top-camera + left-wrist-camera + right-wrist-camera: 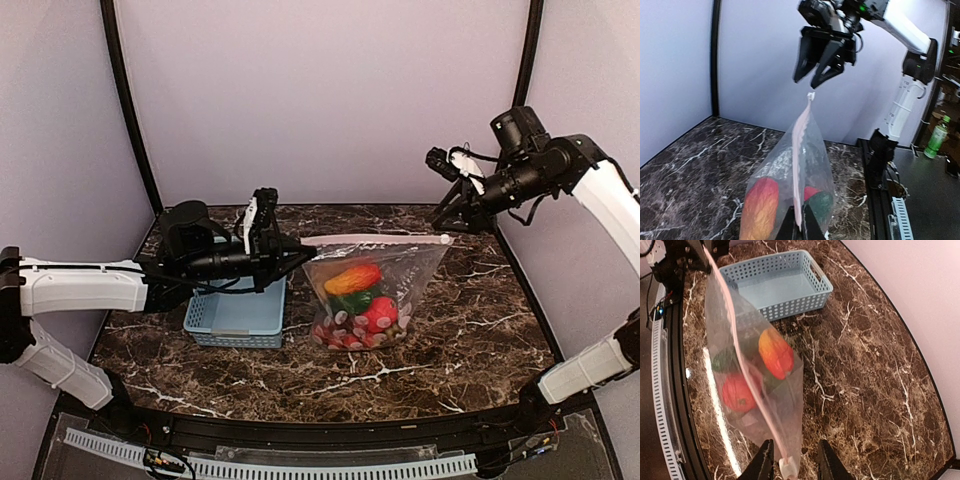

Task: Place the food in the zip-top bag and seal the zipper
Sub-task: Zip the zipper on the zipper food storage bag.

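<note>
One zip-top bag [375, 295] hangs over the counter [480, 320] beside the basket [235, 315], food [355, 280] low inside, its zipper [375, 240] running level left to right. We see the left claw [295, 248] clamped on the zipper's left end, the right claw [806, 82] spread at the other.

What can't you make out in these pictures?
Whether the zipper is pressed shut along its whole length: too thin in every view.
How many food pieces: top view, they overlap behind the spotted zip-top bag.
Left gripper fingers: mostly cut off by the left wrist view's bottom edge.
Right gripper fingers: likewise, right wrist view's bottom edge.
</note>
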Motion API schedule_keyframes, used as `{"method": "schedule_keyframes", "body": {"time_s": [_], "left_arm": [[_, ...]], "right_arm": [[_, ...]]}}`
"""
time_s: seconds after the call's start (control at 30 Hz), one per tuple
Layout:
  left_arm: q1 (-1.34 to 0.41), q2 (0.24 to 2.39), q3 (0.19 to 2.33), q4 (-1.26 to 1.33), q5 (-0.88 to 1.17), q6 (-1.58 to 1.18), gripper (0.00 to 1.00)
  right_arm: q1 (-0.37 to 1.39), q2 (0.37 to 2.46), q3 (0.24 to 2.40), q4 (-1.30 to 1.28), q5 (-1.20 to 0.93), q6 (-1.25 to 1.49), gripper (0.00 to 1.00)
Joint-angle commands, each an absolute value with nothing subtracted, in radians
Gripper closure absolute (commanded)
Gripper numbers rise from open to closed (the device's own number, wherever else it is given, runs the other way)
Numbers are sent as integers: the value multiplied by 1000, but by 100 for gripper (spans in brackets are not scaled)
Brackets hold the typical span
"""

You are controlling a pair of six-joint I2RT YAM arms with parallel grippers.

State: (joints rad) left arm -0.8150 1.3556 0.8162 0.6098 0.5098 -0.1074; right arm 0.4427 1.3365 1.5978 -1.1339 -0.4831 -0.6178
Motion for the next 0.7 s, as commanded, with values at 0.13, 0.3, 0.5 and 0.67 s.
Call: {"method": "schedule_keyframes", "body": {"time_s": [0.13,0.3,0.5,0.67], "left_arm": [[-926,1351,840,483,707,104,97],[-988,1325,830,359,632,204,97],[-1023,1304,820,281,560,260,97],[-1022,1332,828,329,414,245,99]], "right_arm": [[421,1273,1744,-1146,-597,-555,56],[413,1255,1723,-1109,-592,-528,55],[407,1256,1682,-1090,-577,-524,56],[397,1275,1675,-1052,-515,-500,56]]}}
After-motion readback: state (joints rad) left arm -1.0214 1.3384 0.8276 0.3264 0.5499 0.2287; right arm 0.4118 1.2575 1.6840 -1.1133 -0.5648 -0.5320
